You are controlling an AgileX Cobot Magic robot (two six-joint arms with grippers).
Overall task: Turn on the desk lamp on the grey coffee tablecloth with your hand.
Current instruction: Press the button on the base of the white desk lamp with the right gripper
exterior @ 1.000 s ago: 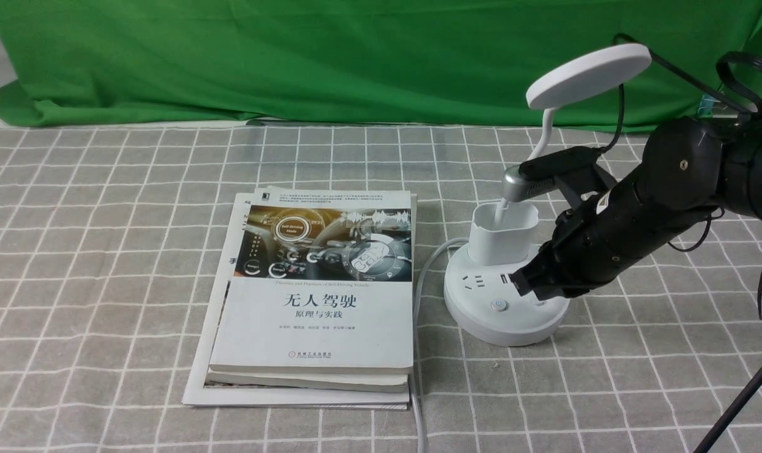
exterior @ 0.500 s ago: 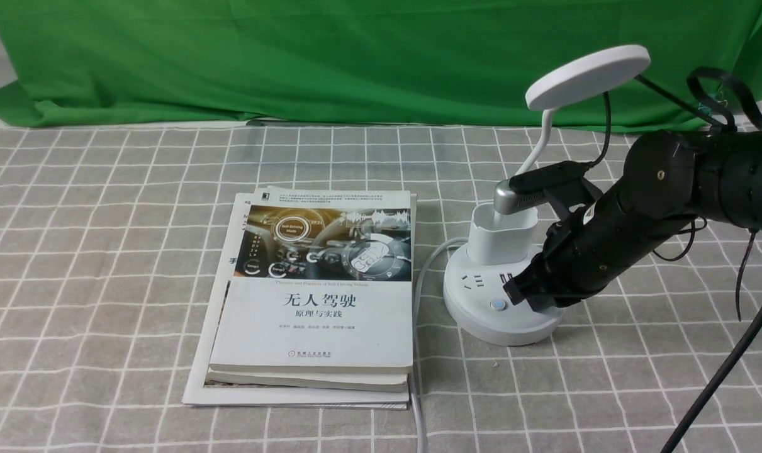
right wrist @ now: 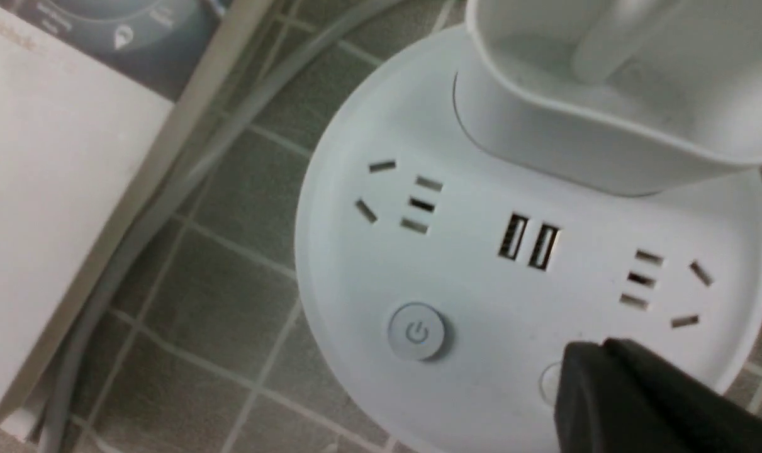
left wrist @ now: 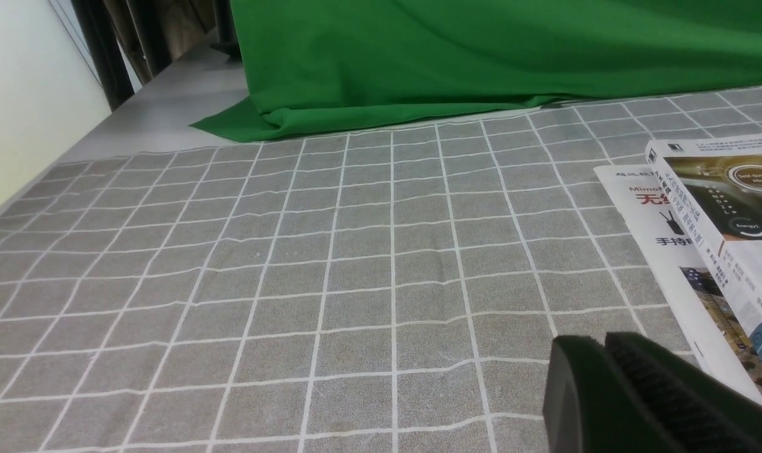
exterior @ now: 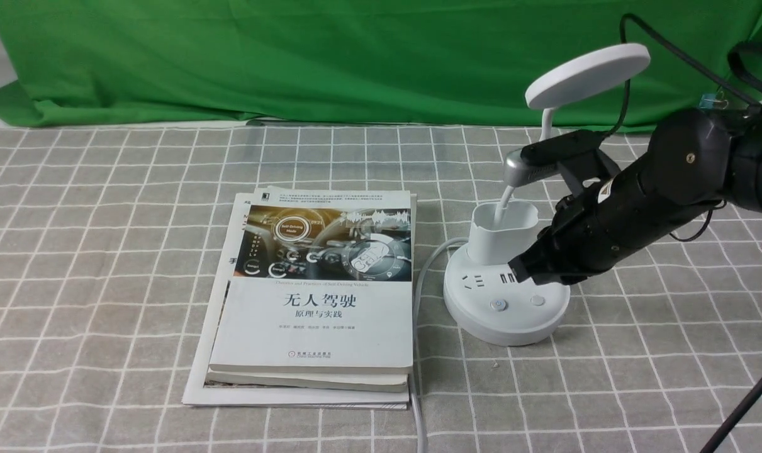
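The grey checked tablecloth carries a stack of books and, just right of it, the desk lamp, with the lamp's cord lying between them.

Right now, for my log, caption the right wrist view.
The right gripper, shut, hovers over the desk lamp base, partly hiding the second button; power button exposed.

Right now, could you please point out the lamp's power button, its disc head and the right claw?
power button (right wrist: pixel 416 331), right wrist view, its centre
disc head (exterior: pixel 587 74), front view, disc's middle
right claw (exterior: pixel 520 272), front view, between its tips
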